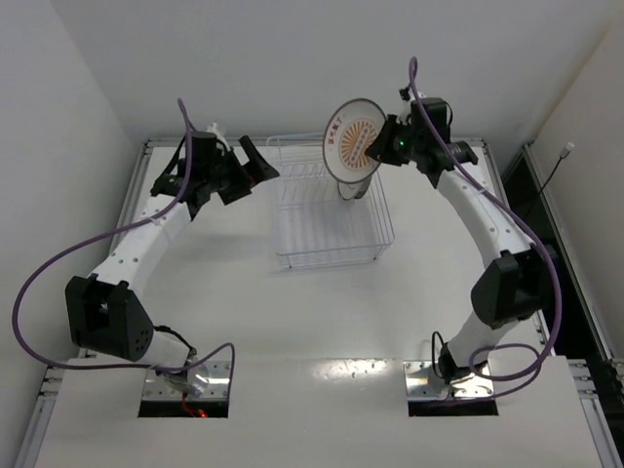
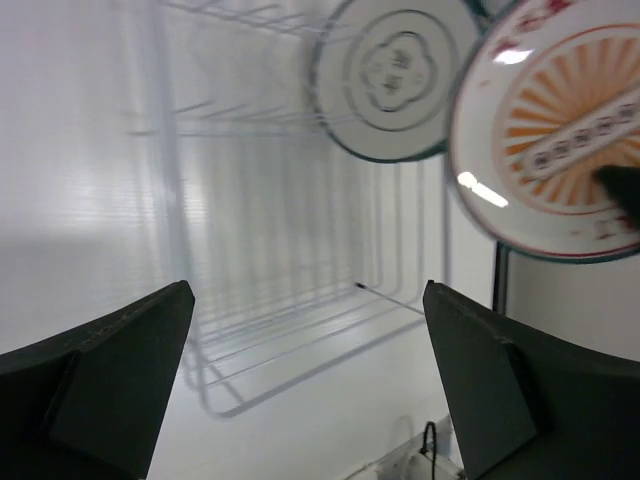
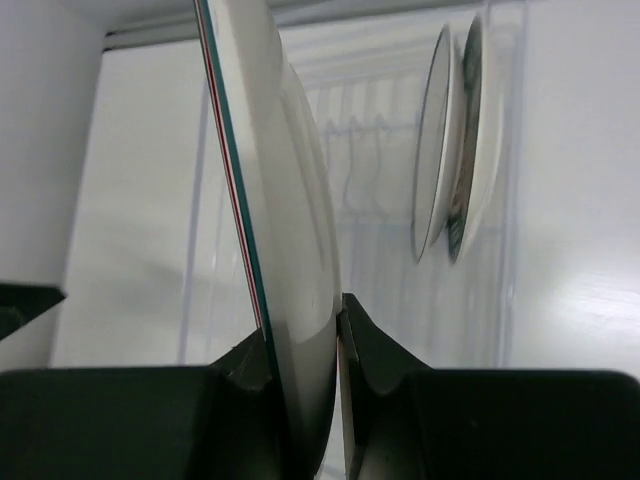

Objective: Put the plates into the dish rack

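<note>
Right wrist view: my right gripper (image 3: 305, 345) pinches the orange plate (image 3: 300, 200) by its rim, upright and edge-on (at an angle to two standing plates (image 3: 450, 150), upper right). Rack (image 1: 292, 234) lies just beneath it, top centre. Left gripper (image 2: 308, 300) spread, empty, farther off.

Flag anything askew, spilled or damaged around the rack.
Nothing stands out. The right gripper holds the orange plate on edge over the rack, two other plates stand upright in its slots, and the left gripper is open and empty beside it. No chips or spills show.
</note>
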Robot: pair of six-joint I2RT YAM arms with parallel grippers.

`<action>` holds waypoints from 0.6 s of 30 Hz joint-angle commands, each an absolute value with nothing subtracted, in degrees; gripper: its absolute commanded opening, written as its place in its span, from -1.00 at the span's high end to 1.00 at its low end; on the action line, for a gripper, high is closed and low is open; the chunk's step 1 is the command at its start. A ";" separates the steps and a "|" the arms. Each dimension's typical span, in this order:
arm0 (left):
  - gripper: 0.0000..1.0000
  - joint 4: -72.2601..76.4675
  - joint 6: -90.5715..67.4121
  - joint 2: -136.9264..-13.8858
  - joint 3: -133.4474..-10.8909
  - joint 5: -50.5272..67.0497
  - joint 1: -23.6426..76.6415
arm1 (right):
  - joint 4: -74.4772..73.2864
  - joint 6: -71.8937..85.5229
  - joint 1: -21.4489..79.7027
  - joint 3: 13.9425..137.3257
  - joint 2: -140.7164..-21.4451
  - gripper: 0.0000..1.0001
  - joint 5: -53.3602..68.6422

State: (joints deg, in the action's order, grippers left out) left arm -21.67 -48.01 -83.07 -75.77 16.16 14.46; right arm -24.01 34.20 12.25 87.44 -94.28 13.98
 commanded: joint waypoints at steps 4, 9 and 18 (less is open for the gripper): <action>-0.98 -32.51 -41.92 -81.30 -74.45 14.32 9.32 | -30.40 20.23 18.80 105.60 -105.36 1.00 -12.28; -0.98 -33.57 -40.17 -80.16 -73.30 14.85 7.39 | -34.71 17.14 22.05 119.23 -116.77 1.00 -23.10; -0.98 -35.95 -37.27 -80.16 -73.30 16.52 4.05 | -33.93 14.15 23.47 121.99 -123.57 1.00 -29.18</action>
